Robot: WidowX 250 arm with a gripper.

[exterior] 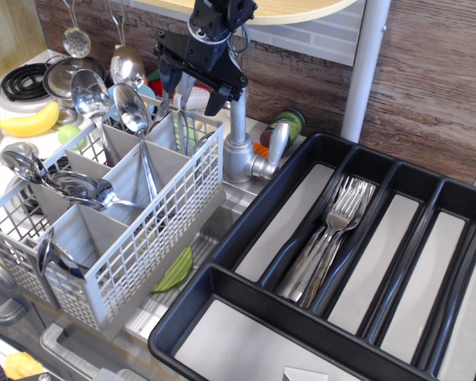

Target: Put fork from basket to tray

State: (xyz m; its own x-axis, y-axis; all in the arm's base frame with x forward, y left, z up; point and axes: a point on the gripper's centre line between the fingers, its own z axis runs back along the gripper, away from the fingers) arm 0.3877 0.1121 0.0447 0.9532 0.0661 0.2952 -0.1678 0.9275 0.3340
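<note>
Work from the basket (103, 238) as your landmark. At its far left corner the compartments hold big round spoons (91, 91); leave those alone. Move along the basket's back edge to its rear right compartment, where the fork (184, 99) stands upright with its tines above the rim. That is your target.

The gripper (192, 86) hangs just above that rear right compartment, its black fingers (215, 97) spread either side of the fork's tines. It looks released, with nothing clamped yet, though the tines partly blur into the fingers, so check before you trust it.

To do this step well, lower straight down so the fingers straddle the neck below the tines, not the tines themselves, which are likely to slip. Keep clear of the neighbouring spoon bowl on the basket's left side and of the tap (239, 143) standing just right of the basket. Close firmly; the handle is thin and shiny, so it may twist. Then lift vertically until the handle clears the lattice wall, or the basket could tip or drag.

Well to the right of the basket lies the tray (222, 313), where forks already lie in one long slot (329, 238). Aim there.
</note>
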